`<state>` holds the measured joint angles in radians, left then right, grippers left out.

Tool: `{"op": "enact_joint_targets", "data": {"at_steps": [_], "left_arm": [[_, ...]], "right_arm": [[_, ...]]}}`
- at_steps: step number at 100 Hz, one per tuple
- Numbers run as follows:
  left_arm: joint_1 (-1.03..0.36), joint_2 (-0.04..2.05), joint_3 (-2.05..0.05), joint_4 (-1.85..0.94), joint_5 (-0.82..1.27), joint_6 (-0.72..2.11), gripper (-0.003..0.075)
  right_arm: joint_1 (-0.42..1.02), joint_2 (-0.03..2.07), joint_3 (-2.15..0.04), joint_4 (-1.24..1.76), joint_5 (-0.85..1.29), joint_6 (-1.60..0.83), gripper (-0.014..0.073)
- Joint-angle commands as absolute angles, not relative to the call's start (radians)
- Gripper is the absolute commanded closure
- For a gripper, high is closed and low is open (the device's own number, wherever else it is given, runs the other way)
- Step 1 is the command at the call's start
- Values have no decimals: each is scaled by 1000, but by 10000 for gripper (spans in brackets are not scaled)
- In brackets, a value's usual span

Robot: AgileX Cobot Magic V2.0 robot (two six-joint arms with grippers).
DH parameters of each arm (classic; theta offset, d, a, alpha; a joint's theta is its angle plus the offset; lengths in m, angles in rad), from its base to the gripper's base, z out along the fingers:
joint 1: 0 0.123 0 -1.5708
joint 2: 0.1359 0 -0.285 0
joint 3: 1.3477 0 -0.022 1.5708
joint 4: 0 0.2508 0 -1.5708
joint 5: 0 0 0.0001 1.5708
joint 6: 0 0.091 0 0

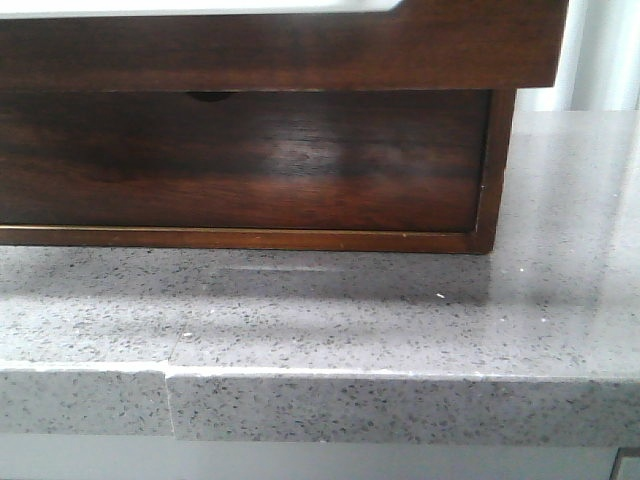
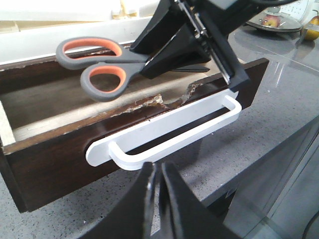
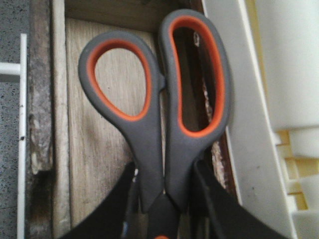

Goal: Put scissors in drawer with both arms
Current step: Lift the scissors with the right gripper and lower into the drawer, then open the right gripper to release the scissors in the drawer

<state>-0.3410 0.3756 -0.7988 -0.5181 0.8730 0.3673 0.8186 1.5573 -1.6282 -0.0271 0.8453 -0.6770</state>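
The drawer is pulled open, with a white handle on its dark wood front. In the front view its front overhangs the top of the frame. My right gripper is shut on the scissors, gripping the grey shanks just below the orange-lined loops. It holds them over the drawer's pale wooden floor. In the left wrist view the scissors hang level above the open drawer in the right gripper. My left gripper is shut and empty, just in front of the handle, not touching it.
A lower drawer front with a half-round notch is closed beneath the open one. The grey speckled counter has its front edge close by. White foam trays lie behind the drawer. A plate of fruit sits far off.
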Motion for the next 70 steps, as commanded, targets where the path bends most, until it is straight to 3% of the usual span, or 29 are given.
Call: {"op": "enact_joint_targets", "data": {"at_steps": [1,25,54,70], "left_arm": [[-347,383,-830,-546,813,369,740],[-347,383,-830,-546,815,369,740],[-347,383,-830,-546,815,369,740],[-347,383,-830,-548,815,369,740]], "right_arm": [[817,1527,-1664,-40,761,-686,667],[808,1537,-1664,-42,747,-686,636],[797,1537,-1664,-42,742,-680,291],[797,1537,-1664,-42,740,-677,256]]}}
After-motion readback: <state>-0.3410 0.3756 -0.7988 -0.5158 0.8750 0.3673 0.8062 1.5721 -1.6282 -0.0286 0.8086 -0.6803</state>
